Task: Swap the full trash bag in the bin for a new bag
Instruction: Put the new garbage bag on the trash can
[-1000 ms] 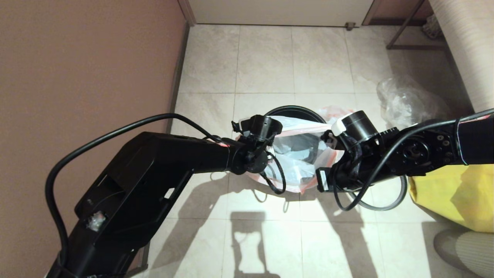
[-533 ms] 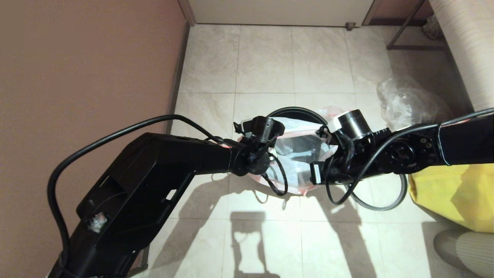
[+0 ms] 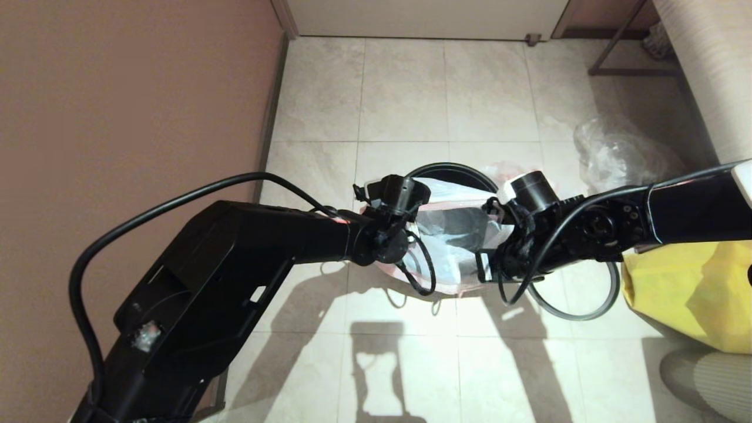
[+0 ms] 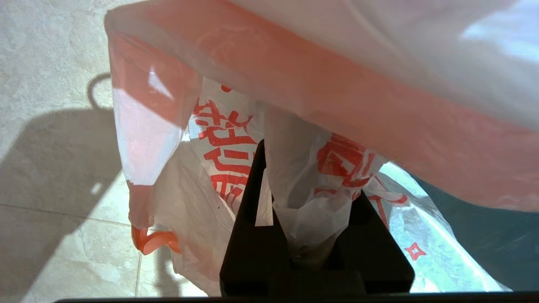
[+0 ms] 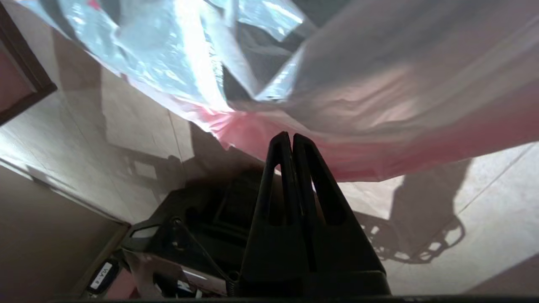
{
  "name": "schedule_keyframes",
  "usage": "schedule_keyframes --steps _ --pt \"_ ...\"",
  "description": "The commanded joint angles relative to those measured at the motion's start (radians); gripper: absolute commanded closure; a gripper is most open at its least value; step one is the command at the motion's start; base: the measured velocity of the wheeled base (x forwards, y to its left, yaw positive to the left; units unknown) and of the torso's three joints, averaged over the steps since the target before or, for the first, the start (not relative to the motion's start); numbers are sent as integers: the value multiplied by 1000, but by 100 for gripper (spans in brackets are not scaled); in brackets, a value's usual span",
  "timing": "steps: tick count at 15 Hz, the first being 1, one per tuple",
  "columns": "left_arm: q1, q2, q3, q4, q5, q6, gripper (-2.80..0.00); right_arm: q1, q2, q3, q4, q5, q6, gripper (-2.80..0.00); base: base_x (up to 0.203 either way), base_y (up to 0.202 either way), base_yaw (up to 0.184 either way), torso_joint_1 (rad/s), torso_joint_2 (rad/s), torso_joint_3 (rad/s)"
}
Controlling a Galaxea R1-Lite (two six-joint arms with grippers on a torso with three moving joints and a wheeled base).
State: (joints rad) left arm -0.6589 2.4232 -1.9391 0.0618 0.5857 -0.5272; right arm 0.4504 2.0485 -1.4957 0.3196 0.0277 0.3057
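Right now the new bag (image 3: pixel 452 235) is hanging open just over the bin (image 3: pixel 446 170). Left gripper (image 4: pixel 303 185) is pinching a fold of it. Right gripper (image 5: pixel 292 141), pressed together, is touching its pink edge. Bare floor (image 3: pixel 405 100) is lying behind the bin.

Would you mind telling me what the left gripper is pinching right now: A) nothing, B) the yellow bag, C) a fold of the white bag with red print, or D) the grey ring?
C: in the left wrist view the left gripper is shut on a bunched fold of the white bag.
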Motion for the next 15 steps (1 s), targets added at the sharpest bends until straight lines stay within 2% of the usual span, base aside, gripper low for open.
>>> schedule_keyframes --steps 1,10,15 --pt "1 -4 0 -2 5 -4 0 -14 10 0 6 2 3 0 0 0 0 0 0 0" --pt "7 0 -1 -5 6 -4 0 -51 94 -50 26 -12 0 0 0 0 0 0 0 0" --pt "-8 4 8 1 6 -4 0 -106 116 -115 13 -17 1 0 0 0 0 0 0 0"
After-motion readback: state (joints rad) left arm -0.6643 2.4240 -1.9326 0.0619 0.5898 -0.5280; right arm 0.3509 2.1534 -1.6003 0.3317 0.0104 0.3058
